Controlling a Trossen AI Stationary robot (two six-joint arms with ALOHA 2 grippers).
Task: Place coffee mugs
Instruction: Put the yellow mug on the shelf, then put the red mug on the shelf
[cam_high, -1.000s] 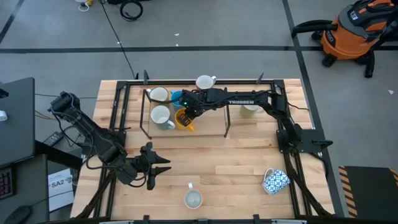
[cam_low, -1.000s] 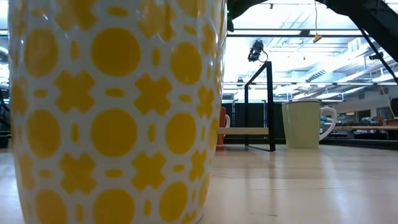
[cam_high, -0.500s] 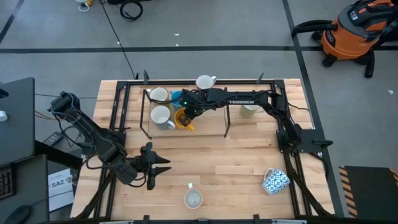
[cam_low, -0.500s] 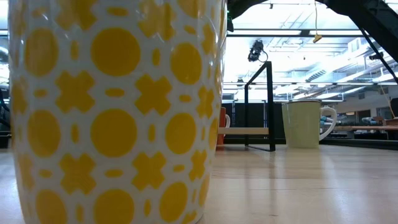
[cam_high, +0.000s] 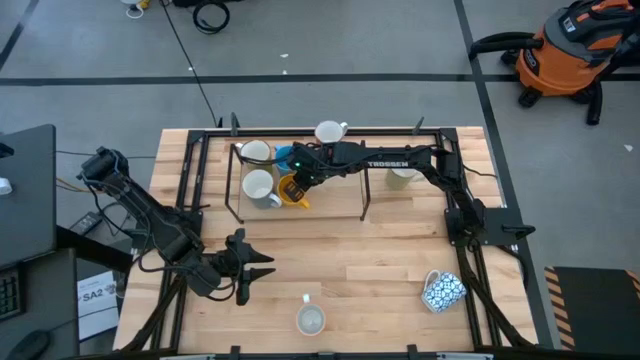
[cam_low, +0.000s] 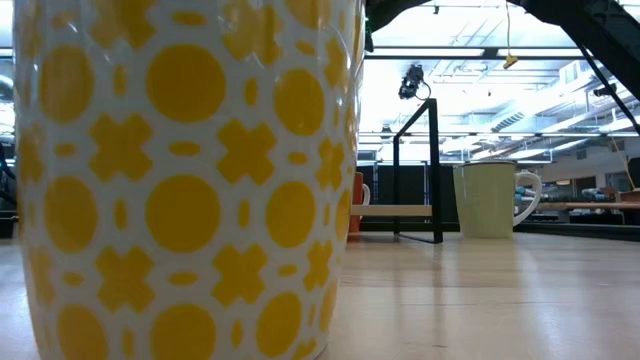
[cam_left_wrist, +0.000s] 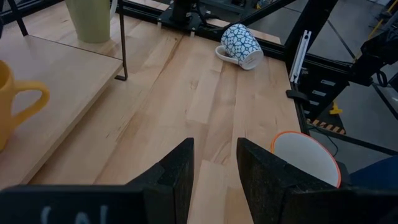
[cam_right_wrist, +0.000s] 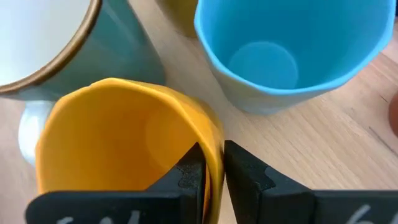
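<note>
An orange-yellow mug (cam_high: 291, 189) stands upright on the wooden shelf of a black-framed rack (cam_high: 340, 205) at the table's far middle. My right gripper (cam_high: 303, 180) reaches in from the right and is shut on this mug's rim (cam_right_wrist: 214, 163). Beside it on the shelf stand a blue mug (cam_right_wrist: 292, 50) and a white, teal-sided mug (cam_right_wrist: 50, 43). My left gripper (cam_high: 262, 268) hovers open over bare wood near the table's left front, touching nothing (cam_left_wrist: 214, 174). My right gripper holds the orange-yellow mug by its rim wall (cam_right_wrist: 216, 146), on the side next to the blue mug. One finger (cam_right_wrist: 189, 174) is inside the mug and the other (cam_right_wrist: 245, 180) outside. The fingers come slanting down from the right. The mug's base rests on the shelf.
A white mug (cam_high: 254, 152) stands on the shelf and another (cam_high: 328, 131) at the far edge. A cream mug (cam_high: 402, 177) stands right of the rack. A blue-and-white patterned mug (cam_high: 443, 291) lies on its side at the front right. A yellow-patterned mug (cam_high: 310, 320) stands at the front edge.
</note>
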